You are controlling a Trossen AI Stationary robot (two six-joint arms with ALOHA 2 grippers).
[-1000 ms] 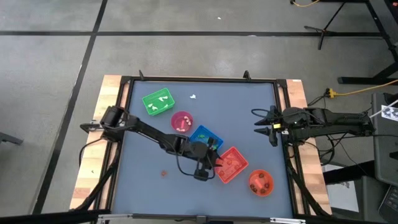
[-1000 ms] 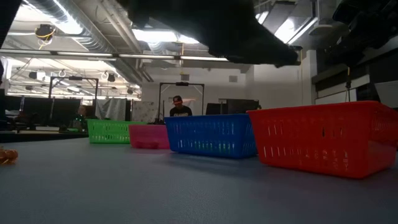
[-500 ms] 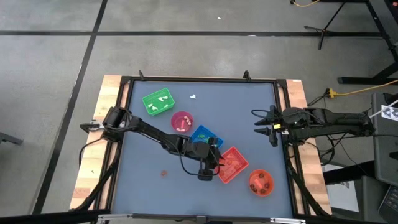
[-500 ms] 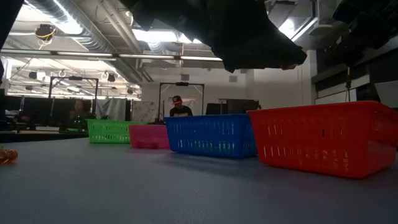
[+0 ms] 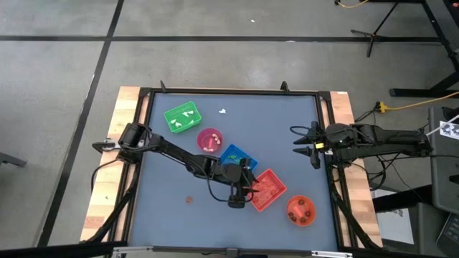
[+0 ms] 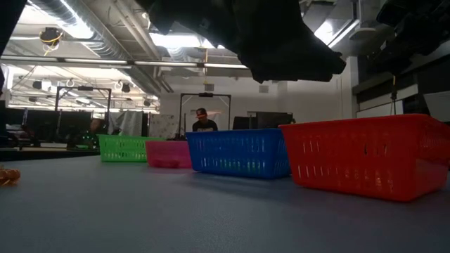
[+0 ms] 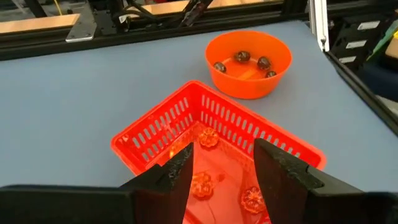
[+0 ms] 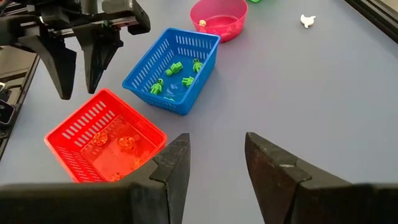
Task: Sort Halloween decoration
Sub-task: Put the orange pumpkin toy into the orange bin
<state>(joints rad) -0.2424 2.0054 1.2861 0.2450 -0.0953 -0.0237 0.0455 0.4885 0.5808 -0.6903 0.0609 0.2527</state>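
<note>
Orange trinkets (image 7: 206, 138) in red tray (image 7: 163, 127), below parted left fingers (image 7: 177, 171)

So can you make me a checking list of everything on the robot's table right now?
Surface: blue-grey table, wooden side edges.
Job's things: orange trinkets in red tray; green ones in blue tray; dark ones in orange bowl; white ones in green tray; pink bowl holds some.
Clutter: loose white trinket; loose orange trinket.
Hands: left hand open above red tray; right hand open, waiting at table's right edge.
Cables: yellow cable on floor.
Surroundings: person far behind.
</note>
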